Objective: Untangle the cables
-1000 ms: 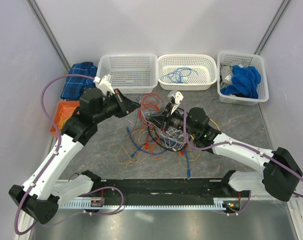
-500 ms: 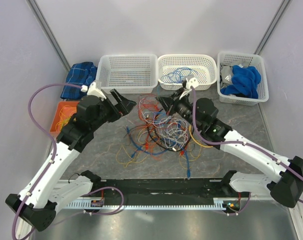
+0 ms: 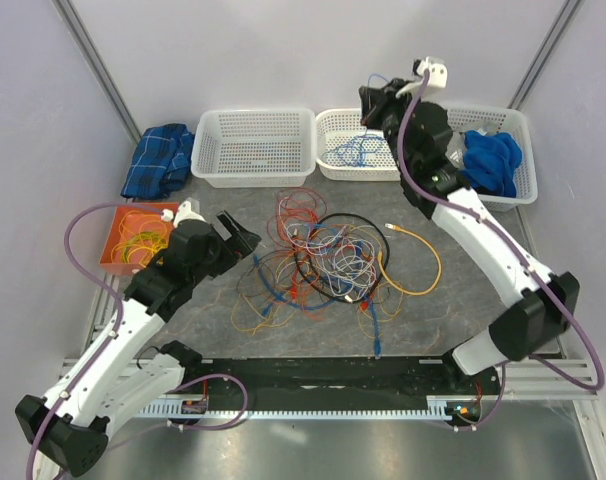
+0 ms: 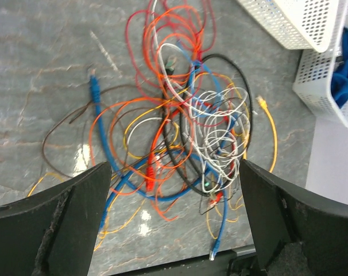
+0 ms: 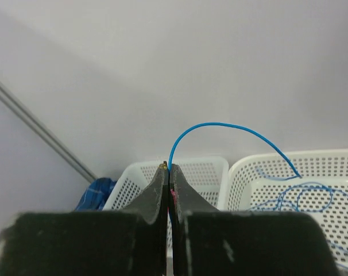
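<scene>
The cables [image 3: 328, 260] lie in a loose jumble of red, orange, yellow, blue, white and black wires at the table's middle. The left wrist view shows them spread ahead [image 4: 191, 121]. My left gripper [image 3: 243, 238] hovers open just left of the jumble, with nothing between its jaws [image 4: 174, 230]. My right gripper [image 3: 368, 105] is raised high over the middle basket [image 3: 333, 172]. Its jaws [image 5: 168, 169] are shut on a thin blue wire [image 5: 220, 125] that arcs down into that basket [image 5: 289, 164].
An empty white basket [image 3: 253, 113] stands back left. A basket with blue cloth [image 3: 488, 203] stands back right. An orange tray [image 3: 108, 250] of yellow wires sits at the left edge, with a plaid cloth [image 3: 158, 160] behind it. One yellow cable [image 3: 428, 255] lies apart, right of the jumble.
The right arm lifted away from the jumble and swung back over the middle basket with the blue wire. The left gripper opened and drew back towards the near left.
</scene>
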You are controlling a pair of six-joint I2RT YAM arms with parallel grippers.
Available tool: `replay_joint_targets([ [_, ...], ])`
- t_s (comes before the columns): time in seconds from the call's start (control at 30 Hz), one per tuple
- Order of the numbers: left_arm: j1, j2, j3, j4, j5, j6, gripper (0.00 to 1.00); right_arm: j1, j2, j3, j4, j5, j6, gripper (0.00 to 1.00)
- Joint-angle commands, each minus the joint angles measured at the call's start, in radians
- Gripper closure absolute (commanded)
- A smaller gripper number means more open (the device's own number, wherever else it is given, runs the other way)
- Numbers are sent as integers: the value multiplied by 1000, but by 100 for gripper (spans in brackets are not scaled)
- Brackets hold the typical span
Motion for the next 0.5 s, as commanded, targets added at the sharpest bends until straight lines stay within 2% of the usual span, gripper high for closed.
replay_joint_targets([
  [0.0,0,-63,-68,6,-16,-65,2,-49,165,194,-36,20,2,100],
  [0.13,0,-103,-120,12,3,-65,2,-107,309,344,-56,24,18,100],
  [0.47,0,-151,-255,27,7,-67,4,-203,585,504,-84,23,50,100],
])
